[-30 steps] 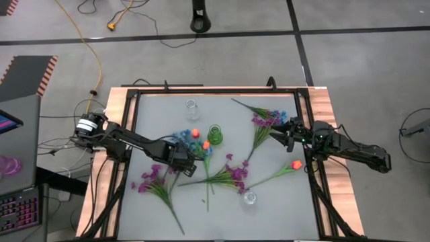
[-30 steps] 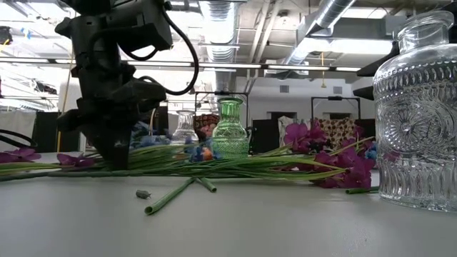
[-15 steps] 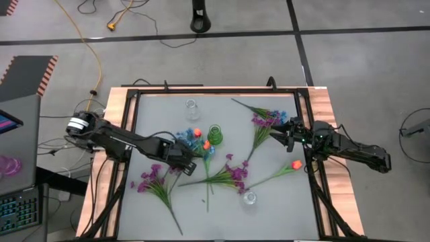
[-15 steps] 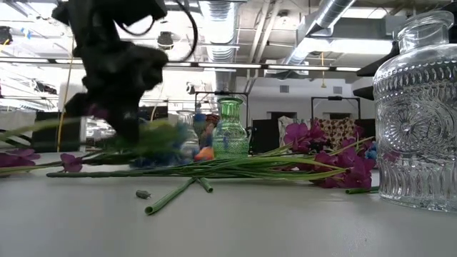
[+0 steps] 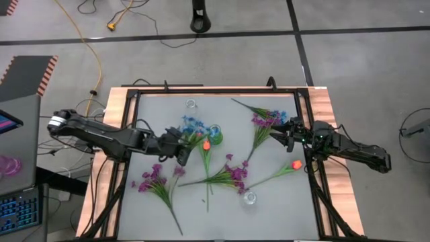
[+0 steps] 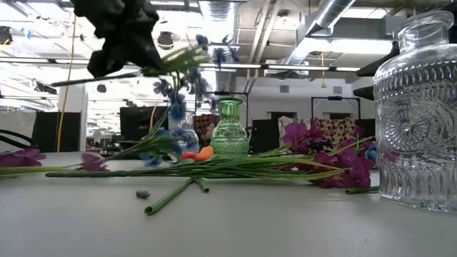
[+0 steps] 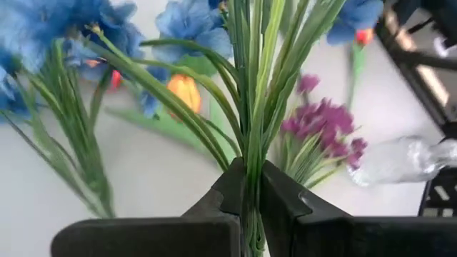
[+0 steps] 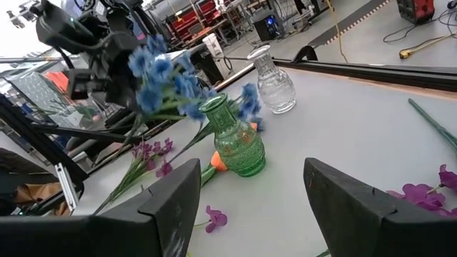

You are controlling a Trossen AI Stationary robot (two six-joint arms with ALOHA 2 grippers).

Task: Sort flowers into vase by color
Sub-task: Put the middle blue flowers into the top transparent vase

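1. The table point(image 5: 269, 215) shows a smooth, matt pale grey top, edged in bare light wood.
2. Green vase point(image 6: 230, 130): ribbed, glossy glass.
3. Big clear vase point(image 6: 416, 107): pressed glass, patterned and shiny.
4. Blue flowers point(image 7: 191, 20): soft cloth-like petals on smooth plastic-looking stems.
5. Left tool point(image 7: 251, 210) is matt black, plastic by the look.

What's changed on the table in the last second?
The left gripper, jaws shut on the blue flowers, has lifted them off the table and swung them toward the green vase. The right gripper, purple sprigs and clear vases stayed put.
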